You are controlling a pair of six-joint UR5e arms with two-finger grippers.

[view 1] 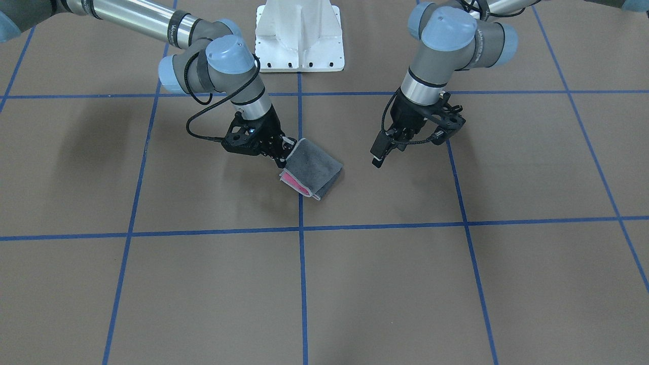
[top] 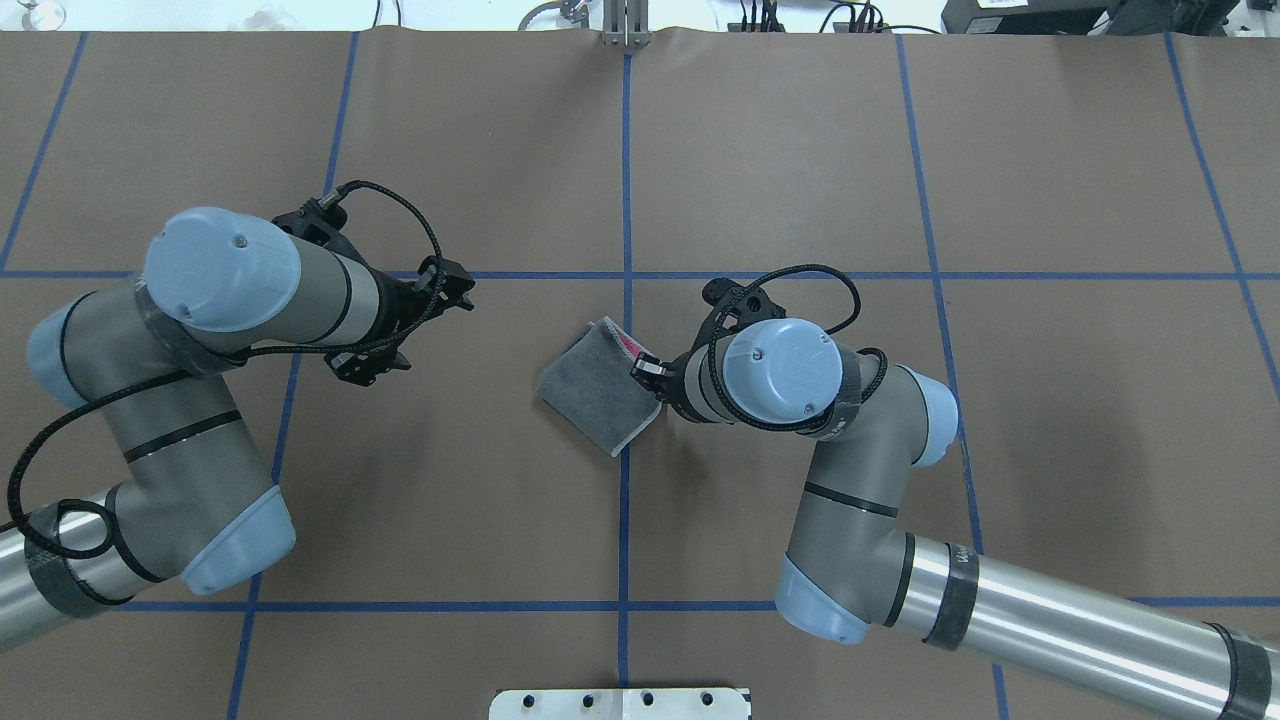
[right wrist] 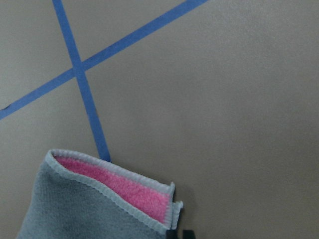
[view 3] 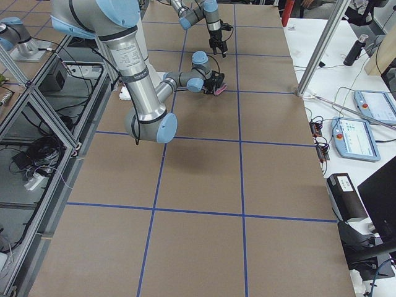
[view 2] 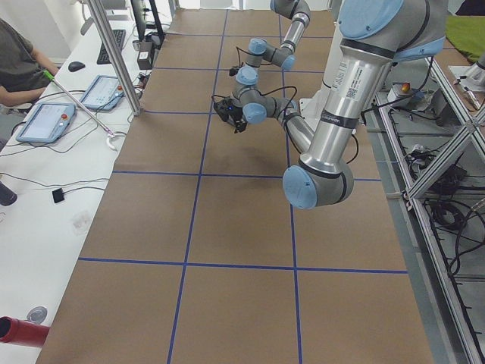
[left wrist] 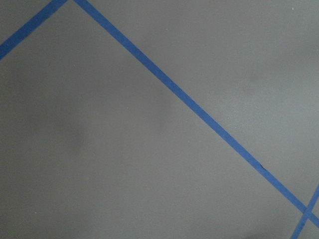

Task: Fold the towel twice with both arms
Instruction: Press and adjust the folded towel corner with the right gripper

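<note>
The right gripper (view 1: 282,153) sits low at the table, its thin fingers drawn nearly together on a corner of the towel (view 1: 314,165). They appear to pinch the top layer, which rides up a little there. The right wrist view shows that lifted corner, with a pink lining under the grey face and a pale stitched hem.

The towel is a small, thick packet near the middle of the table (view 1: 203,284), lying askew over the central blue tape line (view 1: 302,284). Dark grey faces up. At the open end several stacked hems and a strip of pink show, so it looks folded more than once.

The left gripper (view 1: 377,154) hangs some way above the table, well apart from the towel and holding nothing. Its fingers are wide open, and its wrist camera shows only bare table and tape.

As a judgement, both folds seem to be made, or the second is being laid down. What is left is to let go of the corner, let the packet settle flat, and lift the right arm away.
</note>
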